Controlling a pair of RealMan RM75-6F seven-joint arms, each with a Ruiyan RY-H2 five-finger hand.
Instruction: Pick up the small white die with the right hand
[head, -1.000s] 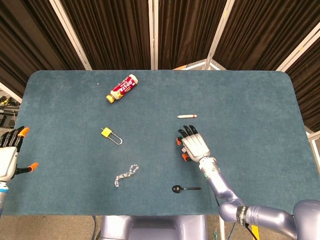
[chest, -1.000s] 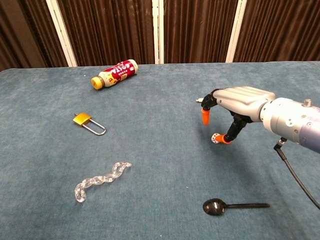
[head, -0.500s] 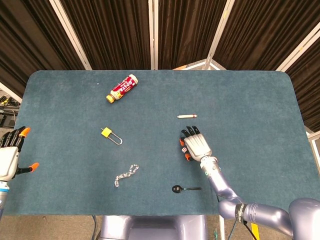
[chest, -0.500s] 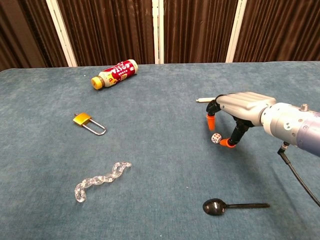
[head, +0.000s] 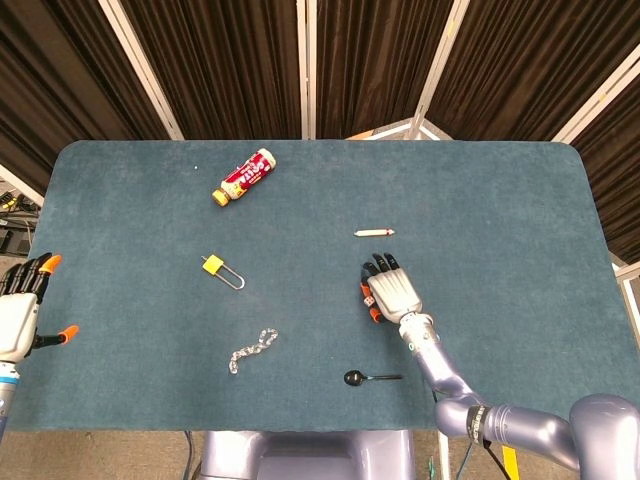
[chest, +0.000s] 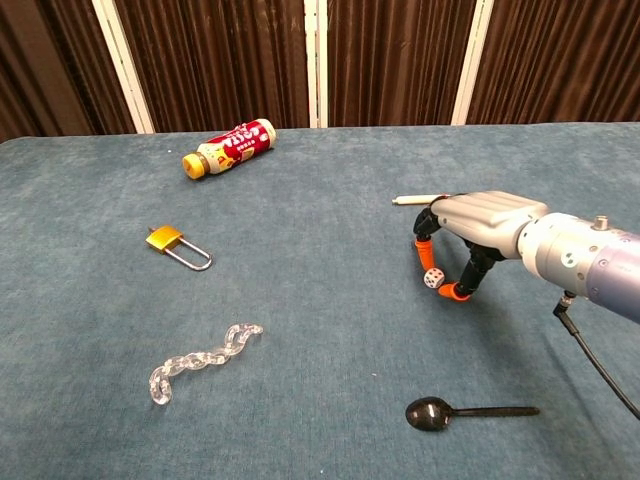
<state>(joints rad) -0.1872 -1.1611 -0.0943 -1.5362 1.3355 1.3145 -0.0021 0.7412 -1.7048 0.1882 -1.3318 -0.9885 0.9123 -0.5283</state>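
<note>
While my right hand (chest: 468, 232) arches palm-down over the blue tabletop (chest: 330, 330), its orange-tipped fingers (chest: 424, 245) reach down on either side of the small white die (chest: 434, 278), which sits on the cloth between them. Whether the tips actually touch the die I cannot tell. My left hand (head: 20, 310) hangs off the left edge of the tabletop, fingers spread and holding nothing. A black spoon (chest: 455, 412) lies nearer to me, a white pen (head: 374, 232) just beyond my right hand. Farther left are a brass padlock (chest: 175, 243), a clear chain (chest: 201, 359) and a toppled bottle (chest: 228, 146).
</note>
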